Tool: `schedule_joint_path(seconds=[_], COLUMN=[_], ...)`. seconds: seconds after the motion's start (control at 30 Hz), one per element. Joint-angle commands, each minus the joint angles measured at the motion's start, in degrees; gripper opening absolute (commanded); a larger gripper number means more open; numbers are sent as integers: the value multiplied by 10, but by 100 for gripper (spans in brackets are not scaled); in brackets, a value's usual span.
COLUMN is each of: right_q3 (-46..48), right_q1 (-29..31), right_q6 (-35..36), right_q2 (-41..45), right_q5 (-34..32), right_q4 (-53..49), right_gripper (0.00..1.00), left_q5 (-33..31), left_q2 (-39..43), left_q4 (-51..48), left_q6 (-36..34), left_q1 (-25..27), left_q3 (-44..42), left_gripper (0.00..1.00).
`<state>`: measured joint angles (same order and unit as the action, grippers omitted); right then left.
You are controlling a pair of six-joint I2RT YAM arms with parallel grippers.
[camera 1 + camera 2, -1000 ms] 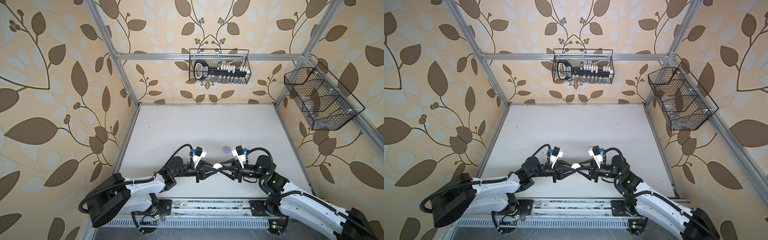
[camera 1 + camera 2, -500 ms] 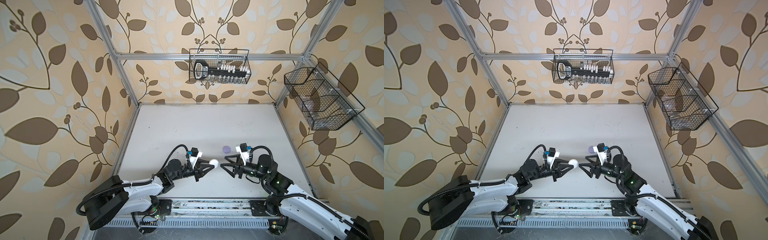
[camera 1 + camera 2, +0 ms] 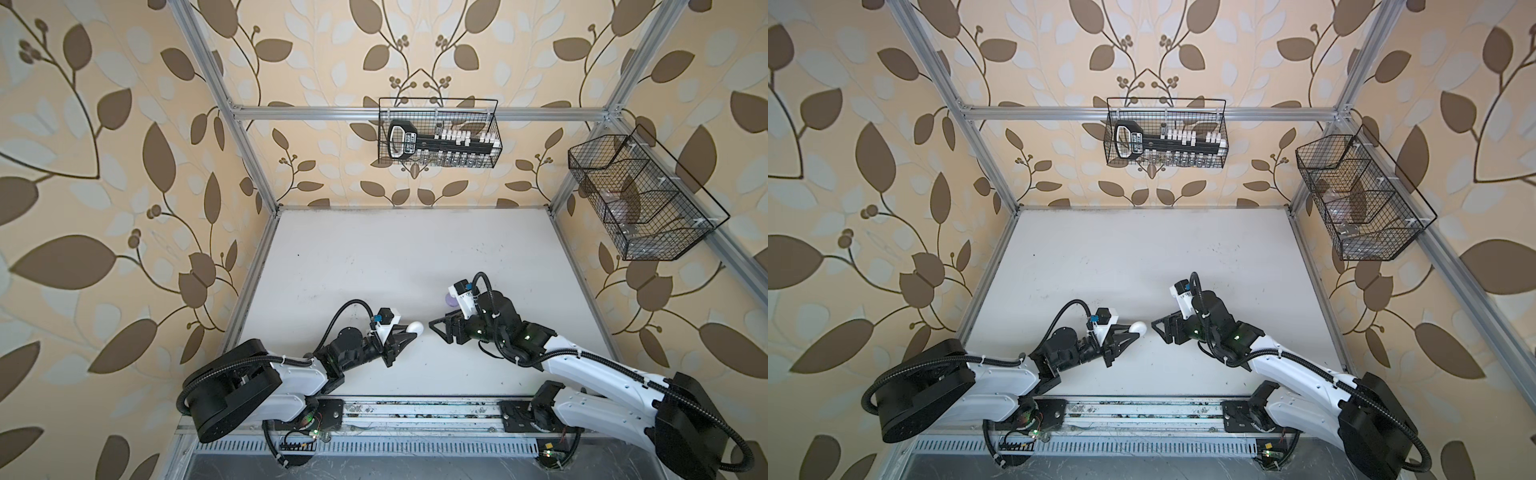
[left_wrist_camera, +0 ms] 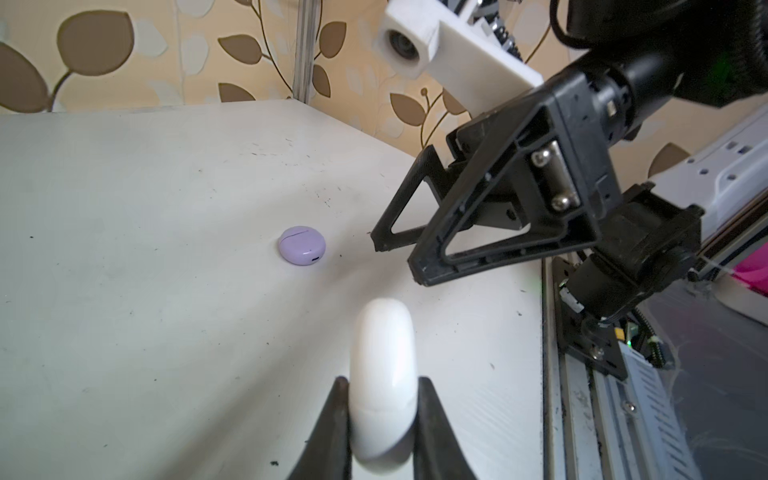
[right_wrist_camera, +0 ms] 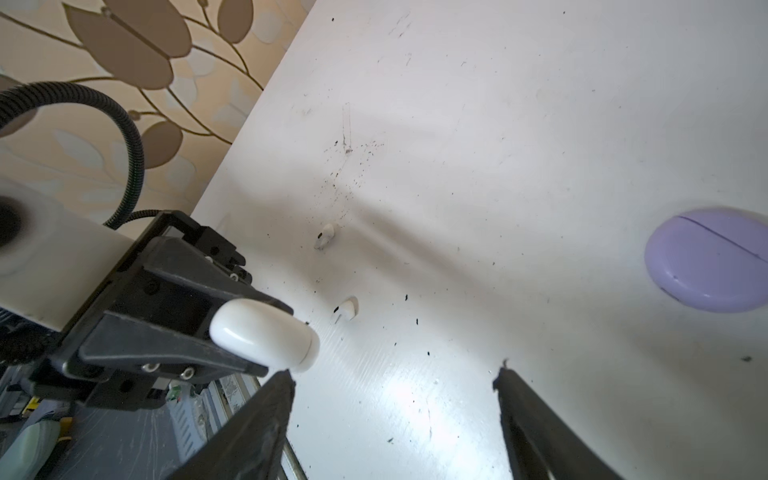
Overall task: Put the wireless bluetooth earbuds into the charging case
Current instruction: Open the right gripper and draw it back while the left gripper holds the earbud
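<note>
My left gripper (image 4: 382,384) is shut on a white charging case (image 4: 382,340), held edge-on just above the table; it shows in both top views (image 3: 414,328) (image 3: 1138,328). My right gripper (image 5: 394,376) stands open and empty a short gap to the case's right (image 3: 438,331) (image 3: 1159,331). Two white earbuds (image 5: 326,237) (image 5: 347,309) lie loose on the table beyond the held case (image 5: 262,332). A closed lavender case (image 4: 301,245) (image 5: 710,259) rests flat on the table, half hidden behind the right wrist camera in a top view (image 3: 449,300).
The white table (image 3: 395,249) is walled by an aluminium frame. A wire basket (image 3: 438,133) with a black tool hangs on the back wall and another basket (image 3: 640,199) on the right wall. A metal rail (image 3: 415,409) runs along the front edge.
A second ago both grippers met at the white case. The right gripper has let go and opened wide. The left has shifted slightly left, still holding the case.
</note>
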<state>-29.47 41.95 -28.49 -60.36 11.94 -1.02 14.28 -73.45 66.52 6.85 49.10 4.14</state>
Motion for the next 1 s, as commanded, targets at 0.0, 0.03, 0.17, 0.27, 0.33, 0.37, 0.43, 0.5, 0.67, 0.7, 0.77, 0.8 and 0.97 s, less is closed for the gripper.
schedule_joint_path(seconds=[0.0, 0.03, 0.17, 0.27, 0.33, 0.37, 0.43, 0.5, 0.67, 0.7, 0.77, 0.8, 0.97], right_q3=[-31, -34, -38, -39, -43, -45, -48, -50, -52, -53, -57, -59, -71], right_q1=[20, 25, 45, 53, 61, 66, 74, 78, 85, 84, 84, 85, 85], right_q6=[-5, -7, -14, -17, -17, -17, -17, -18, -24, -24, -23, -23, -22], right_q2=[-2, -3, -5, -12, -18, -21, -31, -40, -53, -57, -64, -68, -82], right_q5=[-46, -51, -69, -74, -78, -80, -84, -82, -78, -76, -76, -76, -69], right_q4=[-34, -37, -43, -43, -45, -46, -46, -40, -22, -19, -16, -14, -6], right_gripper=[78, 78, 79, 79, 79, 79, 78, 78, 79, 79, 79, 79, 78], left_q5=[-5, -4, -5, -3, -5, -5, -8, -12, -13, -12, -11, -10, -5], left_q2=[-21, -32, -52, -46, -45, -45, -45, -42, -23, -21, -19, -16, 11], left_q4=[106, 119, 145, 145, 146, 144, 142, 129, 91, 87, 82, 77, 28], left_q6=[-64, -71, -89, -91, -94, -95, -97, -105, -118, -118, -123, -124, -144], left_q1=[0, 0, 0, 0, 0, 0, 0, 0, 0, 0, 0, 0, 1], left_q3=[-9, -10, -13, -16, -17, -17, -18, -15, -11, -11, -12, -10, -4], left_gripper=[0, 0, 0, 0, 0, 0, 0, 0, 0, 0, 0, 0, 0])
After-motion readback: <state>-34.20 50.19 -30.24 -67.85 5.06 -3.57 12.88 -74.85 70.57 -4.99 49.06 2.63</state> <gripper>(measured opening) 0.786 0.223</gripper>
